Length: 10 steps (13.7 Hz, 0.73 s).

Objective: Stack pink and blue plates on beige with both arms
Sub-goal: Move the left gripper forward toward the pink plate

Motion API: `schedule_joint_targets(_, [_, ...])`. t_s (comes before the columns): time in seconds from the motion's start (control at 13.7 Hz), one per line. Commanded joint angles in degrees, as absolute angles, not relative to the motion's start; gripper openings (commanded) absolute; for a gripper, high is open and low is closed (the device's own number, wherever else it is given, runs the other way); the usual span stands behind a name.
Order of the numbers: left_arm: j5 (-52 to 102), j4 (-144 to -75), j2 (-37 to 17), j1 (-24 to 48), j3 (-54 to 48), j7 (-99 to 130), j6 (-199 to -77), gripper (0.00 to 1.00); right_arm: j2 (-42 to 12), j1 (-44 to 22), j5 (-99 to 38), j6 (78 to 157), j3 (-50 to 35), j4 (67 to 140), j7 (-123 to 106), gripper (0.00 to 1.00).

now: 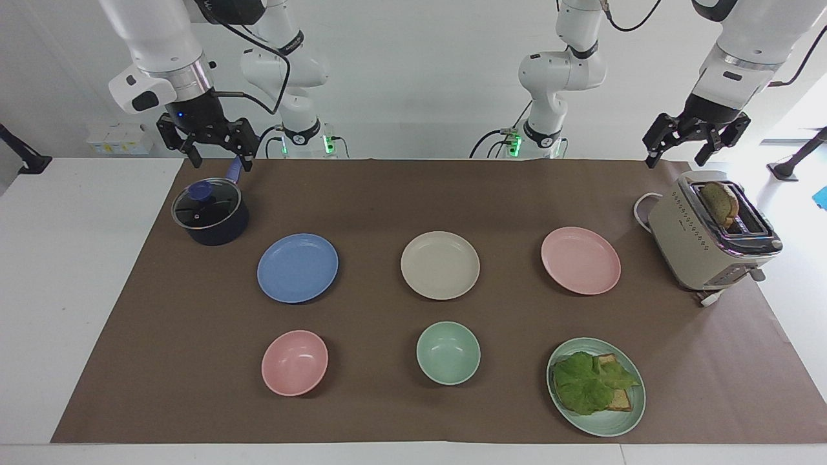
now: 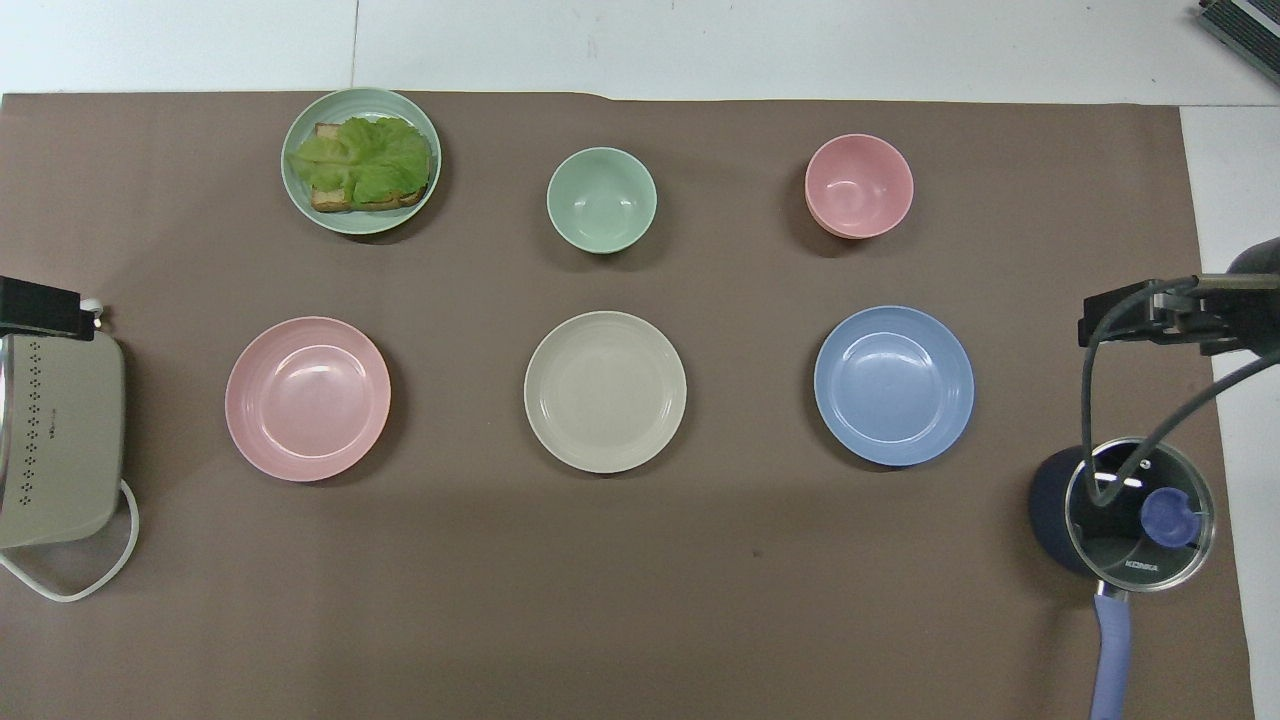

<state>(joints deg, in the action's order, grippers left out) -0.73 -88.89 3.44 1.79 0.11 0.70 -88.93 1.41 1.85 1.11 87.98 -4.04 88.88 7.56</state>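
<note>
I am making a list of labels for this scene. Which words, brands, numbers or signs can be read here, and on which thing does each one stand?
"KONKA": on the rim of the glass lid of the dark blue pot.
Toaster: rows of small dots on its side and some marks on its front panel, too small to read.
Nothing written shows on the plates, the bowls or the arms.

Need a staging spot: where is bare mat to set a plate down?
Bare mat lies robot-side of the pink plate, beige plate and blue plate, between toaster and pot. Gaps toward the bowls are tighter.
</note>
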Motion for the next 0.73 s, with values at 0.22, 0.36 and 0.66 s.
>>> schedule_joint_targets(0.22, [-0.97,-92.54,4.22,1.23,-0.17,-0.35,-88.77,1.0,1.93,2.55,-0.09,88.59,-4.39,89.3,8.79,1.0])
schedule_joint_targets(0.36, [-0.97,-94.91,4.13,1.23,-0.18,-0.35,-89.99,1.0,1.93,2.55,-0.09,88.59,-4.31,89.3,8.79,1.0])
schedule_joint_targets(0.66, [-0.97,-99.38,3.87,0.97,-0.09,-0.44,-93.76,1.0,1.93,2.55,-0.09,88.59,-4.31,89.38,8.7,1.0])
